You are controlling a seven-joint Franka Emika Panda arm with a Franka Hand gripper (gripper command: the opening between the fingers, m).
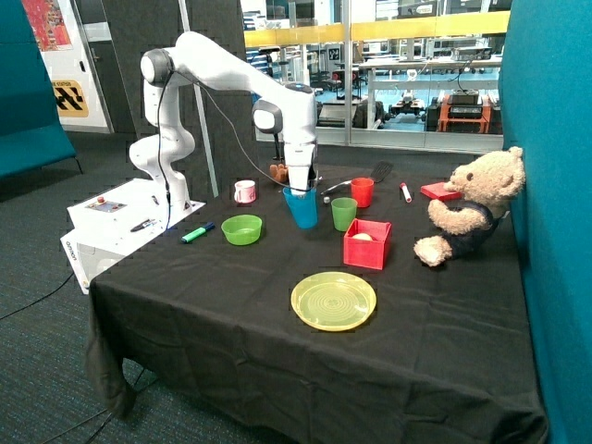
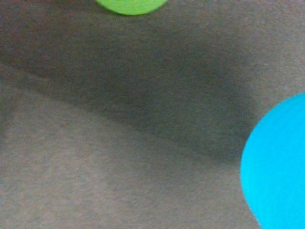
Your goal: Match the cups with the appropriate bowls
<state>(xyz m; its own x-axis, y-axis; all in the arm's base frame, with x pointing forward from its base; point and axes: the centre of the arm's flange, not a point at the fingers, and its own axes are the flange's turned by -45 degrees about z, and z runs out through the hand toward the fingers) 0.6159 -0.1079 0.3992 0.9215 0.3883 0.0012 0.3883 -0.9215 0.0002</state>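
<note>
The blue cup (image 1: pixel 302 207) hangs from my closed gripper over the back middle of the black table. My gripper (image 1: pixel 301 184) is straight above it, its tip at the cup's rim. The green cup (image 1: pixel 343 213) stands just beside the blue cup, toward the teddy bear. The green bowl (image 1: pixel 241 228) sits on the cloth on the blue cup's other side, apart from it. No blue bowl shows in the outside view. The wrist view shows bare cloth, a blue round shape (image 2: pixel 279 167) at one edge, cup or bowl I cannot tell, and a green shape (image 2: pixel 131 5) at another.
A red cup (image 1: pixel 363 191) stands behind the green cup. A red square box (image 1: pixel 367 243) and a yellow plate (image 1: pixel 333 301) lie nearer the front. A pink-white mug (image 1: pixel 244 191), a green marker (image 1: pixel 197 233) and a teddy bear (image 1: pixel 472 208) are also on the table.
</note>
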